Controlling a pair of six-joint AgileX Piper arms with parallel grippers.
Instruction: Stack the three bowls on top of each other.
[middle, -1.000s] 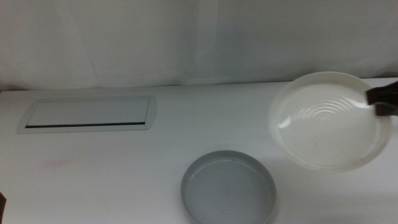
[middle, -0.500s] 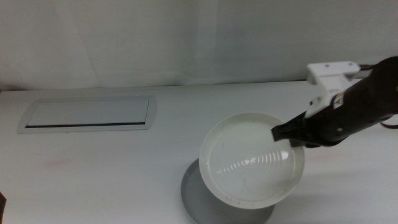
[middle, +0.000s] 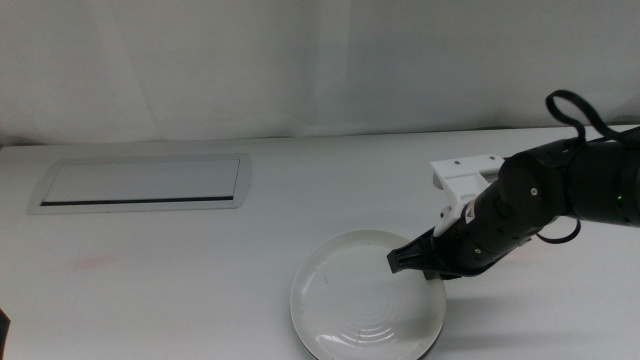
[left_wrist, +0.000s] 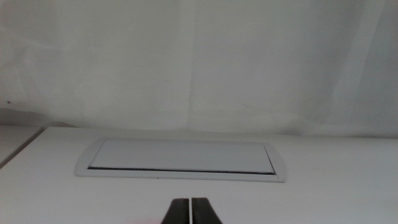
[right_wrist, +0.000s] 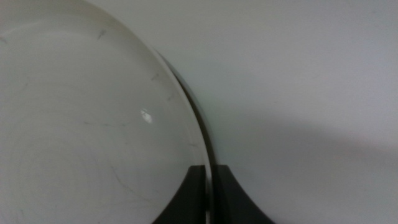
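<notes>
While the right gripper (middle: 405, 262) grips its rim, the cream-white bowl (middle: 362, 292) lies level, mouth up, inside the grey bowl (middle: 436, 334).

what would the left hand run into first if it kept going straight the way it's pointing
Either the flat recessed panel set in the table or the pale backdrop behind it: the left hand, jaws together, points across bare tabletop toward both. If it passes above the panel, the backdrop comes first; height is unclear.

Two bowls: one white bowl (middle: 360, 295) nested in one grey bowl (middle: 437, 322). Two grippers. One recessed panel (middle: 140, 183).
</notes>
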